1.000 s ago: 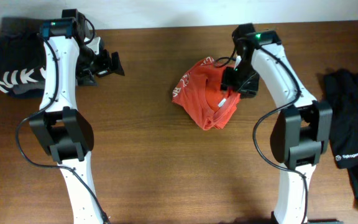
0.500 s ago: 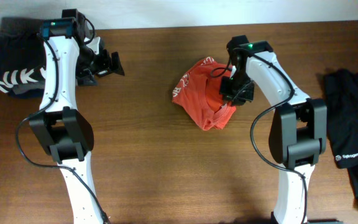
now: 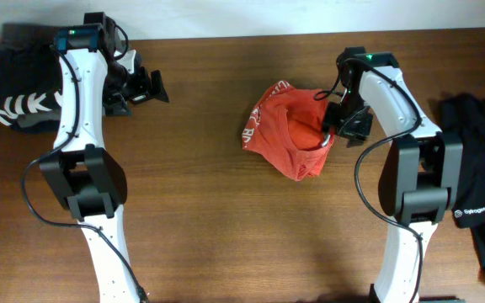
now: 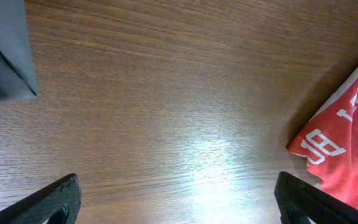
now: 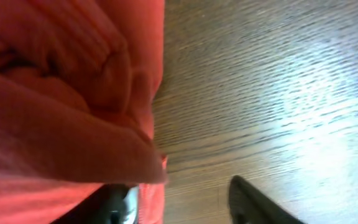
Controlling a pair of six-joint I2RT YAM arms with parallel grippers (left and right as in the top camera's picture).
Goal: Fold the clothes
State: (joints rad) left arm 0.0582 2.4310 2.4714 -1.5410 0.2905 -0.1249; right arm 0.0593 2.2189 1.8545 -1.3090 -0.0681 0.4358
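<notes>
The clothes here are chiefly a red-orange shirt (image 3: 289, 133), bunched in a crumpled heap with white lettering on its left side, at the table's middle back. My right gripper (image 3: 342, 126) sits at the heap's right edge. In the right wrist view the shirt (image 5: 61, 93) fills the left. It drapes over one finger (image 5: 115, 208), and the other finger (image 5: 253, 205) stands apart over bare wood, so the right gripper (image 5: 179, 198) is open. My left gripper (image 3: 150, 87) is open and empty, far left of the shirt. The left wrist view shows the left gripper (image 4: 178, 190) over bare wood and the shirt (image 4: 347, 149) at the right edge.
A black garment with white stripes (image 3: 15, 80) lies at the back left corner; its grey edge (image 4: 2, 50) shows in the left wrist view. Another black garment (image 3: 474, 177) lies along the right edge. The table (image 3: 226, 227) is brown wood.
My right gripper moved left onto the heap, then right again, and the shirt heap shifted a little to the right with it. Its fingers now stand apart. The left arm has not moved.
</notes>
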